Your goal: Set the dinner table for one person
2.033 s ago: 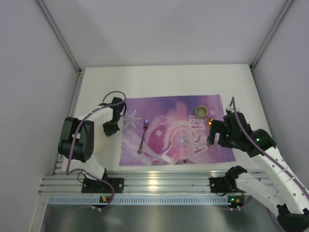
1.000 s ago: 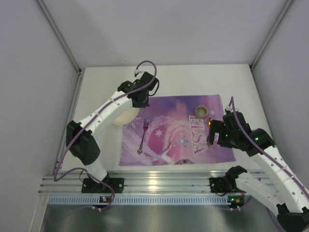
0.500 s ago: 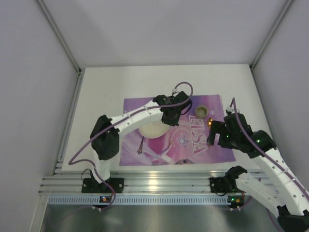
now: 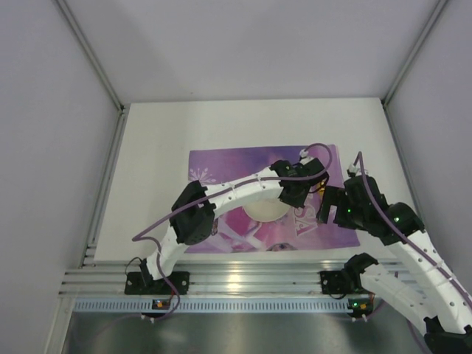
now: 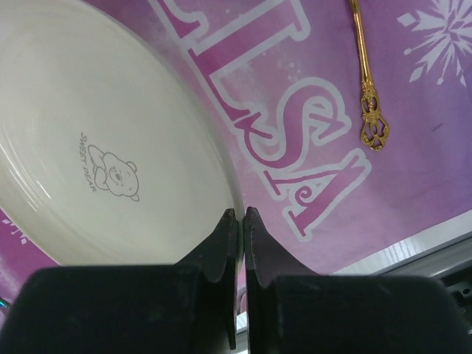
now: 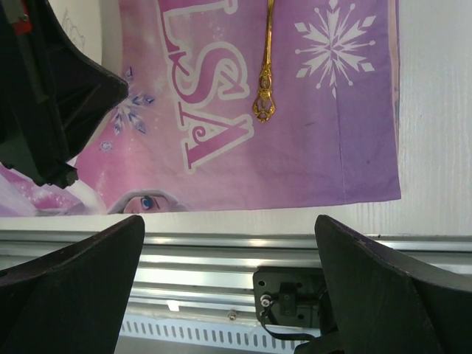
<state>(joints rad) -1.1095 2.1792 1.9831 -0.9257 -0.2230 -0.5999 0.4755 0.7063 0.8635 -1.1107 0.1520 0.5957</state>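
My left gripper (image 4: 289,196) reaches across the purple snowflake placemat (image 4: 221,166) and is shut on the rim of a cream plate (image 4: 265,211). The left wrist view shows its closed tips (image 5: 242,214) pinching that plate (image 5: 96,147), which has a small bear print, over the "ELSA" lettering. My right gripper (image 4: 325,206) is open and empty, close to the right of the left one, above the mat's near right corner (image 6: 228,280). The white dinner table (image 4: 251,125) lies under everything. The cup and fork are hidden behind the left arm.
A gold utensil with an ornate handle (image 5: 366,88) lies on the placemat right of the lettering; it also shows in the right wrist view (image 6: 264,88). The left gripper's black body (image 6: 44,96) is close to my right gripper. An aluminium rail (image 6: 221,254) borders the near table edge.
The left arm has carried the plate from the table left of the placemat, over the mat's left side, to the mat's middle. The right gripper has hardly moved.
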